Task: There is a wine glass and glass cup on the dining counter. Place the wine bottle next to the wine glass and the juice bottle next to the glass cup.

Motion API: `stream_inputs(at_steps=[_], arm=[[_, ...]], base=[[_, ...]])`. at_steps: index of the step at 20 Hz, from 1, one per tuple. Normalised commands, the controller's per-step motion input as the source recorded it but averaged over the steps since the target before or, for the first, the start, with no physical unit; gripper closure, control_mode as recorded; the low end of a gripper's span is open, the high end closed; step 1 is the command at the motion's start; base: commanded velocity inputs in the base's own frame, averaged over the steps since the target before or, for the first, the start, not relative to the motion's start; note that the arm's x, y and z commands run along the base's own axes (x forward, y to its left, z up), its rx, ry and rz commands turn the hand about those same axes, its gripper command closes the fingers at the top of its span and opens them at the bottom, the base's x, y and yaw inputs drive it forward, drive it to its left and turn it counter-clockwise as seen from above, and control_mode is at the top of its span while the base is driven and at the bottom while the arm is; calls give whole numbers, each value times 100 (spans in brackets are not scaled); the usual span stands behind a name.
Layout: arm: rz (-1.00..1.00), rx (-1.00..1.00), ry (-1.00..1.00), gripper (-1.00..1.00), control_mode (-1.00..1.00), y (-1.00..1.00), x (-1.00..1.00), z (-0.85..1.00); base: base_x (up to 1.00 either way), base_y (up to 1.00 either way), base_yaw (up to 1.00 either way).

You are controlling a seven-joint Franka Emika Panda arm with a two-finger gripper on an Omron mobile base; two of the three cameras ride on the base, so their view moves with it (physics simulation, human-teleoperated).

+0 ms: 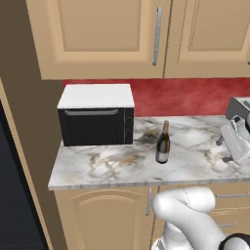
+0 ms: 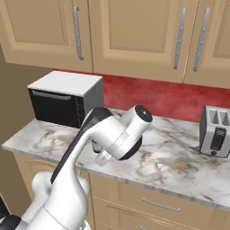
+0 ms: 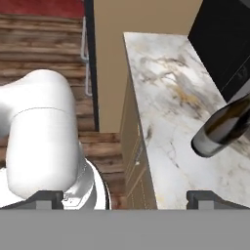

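The gripper [image 3: 127,199] stood wide open and held nothing. The wine bottle [image 1: 163,143] stood upright on the counter [image 1: 107,166] beside the microwave [image 1: 96,114]. It should probably descend around the bottle's body.

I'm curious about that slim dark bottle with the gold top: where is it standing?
The slim dark wine bottle stands upright on the marble counter, just right of the black microwave.

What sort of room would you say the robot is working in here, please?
A home kitchen, most likely: a black microwave and a toaster stand on a marble-patterned counter under tan wall cabinets, with a wine bottle on the counter.
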Motion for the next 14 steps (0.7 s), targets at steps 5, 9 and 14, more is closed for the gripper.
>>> stream_inputs(at_steps=[5,9,14], arm=[[7,14,-3,-100,-100,-4,40,0],[0,10,-3,-100,-100,0,27,-5],[-1,16,-1,-100,-100,0,32,-12]], base=[[0,0,0],[0,0,0],[0,0,0]])
